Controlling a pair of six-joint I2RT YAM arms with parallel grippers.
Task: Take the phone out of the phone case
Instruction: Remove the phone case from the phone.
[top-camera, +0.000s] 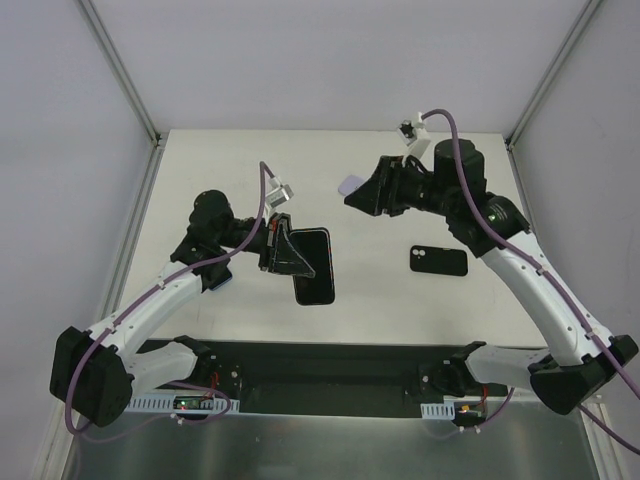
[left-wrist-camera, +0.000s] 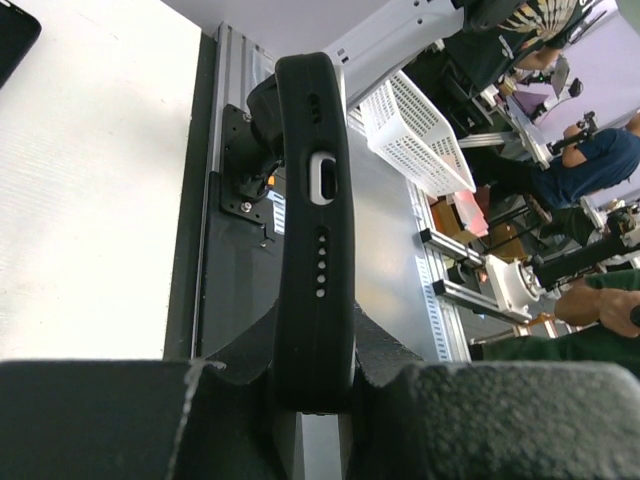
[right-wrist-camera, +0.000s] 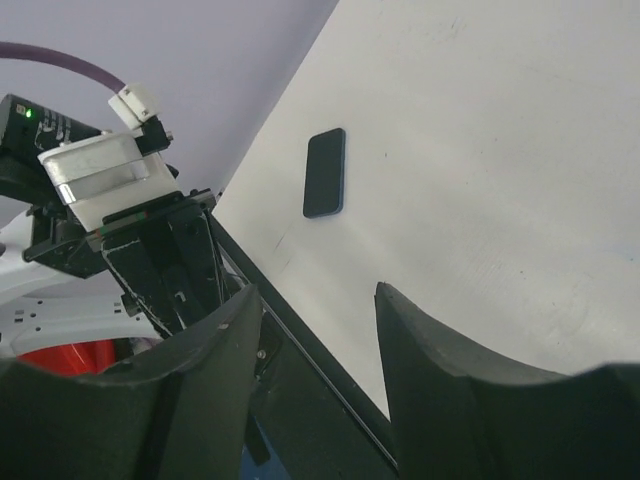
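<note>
My left gripper (top-camera: 288, 252) is shut on a black phone case (top-camera: 313, 266) and holds it above the table's middle. In the left wrist view the case (left-wrist-camera: 314, 230) stands edge-on between the fingers (left-wrist-camera: 313, 372); the phone inside shows through its port cutout and small holes. A dark phone (top-camera: 438, 260) lies flat on the table to the right, camera side up, apart from the case; another phone, at the table's left, shows in the right wrist view (right-wrist-camera: 325, 172). My right gripper (top-camera: 352, 196) is open and empty, raised over the far middle of the table (right-wrist-camera: 318, 290).
A black strip (top-camera: 330, 362) runs along the table's near edge by the arm bases. White walls and metal posts bound the table on three sides. A white basket (left-wrist-camera: 415, 135) and people sit beyond the table. The left arm's wrist (right-wrist-camera: 110, 190) is close to my right gripper.
</note>
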